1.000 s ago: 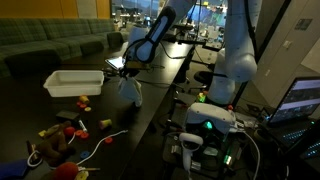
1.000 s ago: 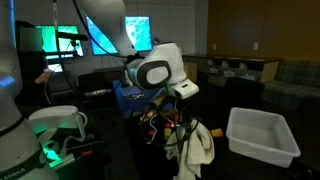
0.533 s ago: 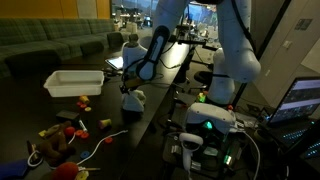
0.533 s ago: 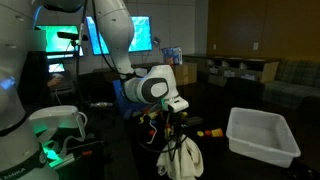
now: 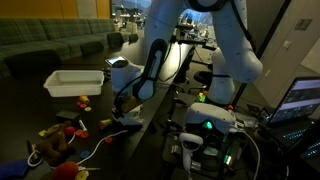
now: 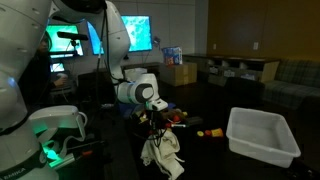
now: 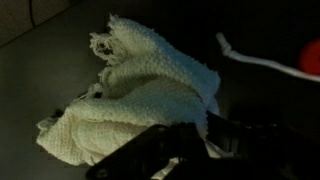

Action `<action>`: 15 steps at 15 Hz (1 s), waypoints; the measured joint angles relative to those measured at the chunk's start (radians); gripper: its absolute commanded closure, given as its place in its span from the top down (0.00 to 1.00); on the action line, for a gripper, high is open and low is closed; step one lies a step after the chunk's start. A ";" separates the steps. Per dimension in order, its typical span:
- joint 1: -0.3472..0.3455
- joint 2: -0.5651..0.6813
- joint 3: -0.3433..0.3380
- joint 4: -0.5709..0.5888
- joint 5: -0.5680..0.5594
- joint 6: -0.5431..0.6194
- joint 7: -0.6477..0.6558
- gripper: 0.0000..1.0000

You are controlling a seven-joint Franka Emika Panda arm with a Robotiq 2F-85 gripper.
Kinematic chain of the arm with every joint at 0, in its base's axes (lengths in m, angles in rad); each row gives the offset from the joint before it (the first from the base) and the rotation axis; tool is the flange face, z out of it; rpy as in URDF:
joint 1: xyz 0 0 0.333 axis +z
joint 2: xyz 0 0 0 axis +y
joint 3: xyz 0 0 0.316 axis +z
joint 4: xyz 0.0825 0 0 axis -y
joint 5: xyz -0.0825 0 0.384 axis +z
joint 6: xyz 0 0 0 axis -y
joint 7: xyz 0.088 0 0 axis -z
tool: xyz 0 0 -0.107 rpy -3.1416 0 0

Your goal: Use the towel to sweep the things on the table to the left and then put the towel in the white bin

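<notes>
White towel (image 7: 140, 95) lies bunched on the dark table (image 6: 218, 156), low against the top. The gripper (image 7: 168, 148) is clamped tight on the cloth's edge. Small coloured things (image 5: 62, 138) lie scattered close by. The white bin (image 6: 262, 135) stands well apart from the towel.

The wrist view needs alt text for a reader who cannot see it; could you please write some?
A crumpled white towel lies bunched on the dark table, the tool shut on its near edge at the frame's bottom. A thin white cable crosses the upper right, toward a blurred red object at the right edge.
</notes>
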 measured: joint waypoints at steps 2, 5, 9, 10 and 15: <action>0.004 0.018 0.045 0.024 0.020 -0.009 -0.014 0.09; 0.004 0.040 0.099 0.072 0.058 -0.023 -0.042 0.09; 0.004 0.069 0.153 0.147 0.101 -0.029 -0.084 0.09; 0.005 0.076 0.167 0.168 0.106 -0.030 -0.095 0.09; 0.029 0.144 0.218 0.287 0.112 -0.035 -0.160 0.10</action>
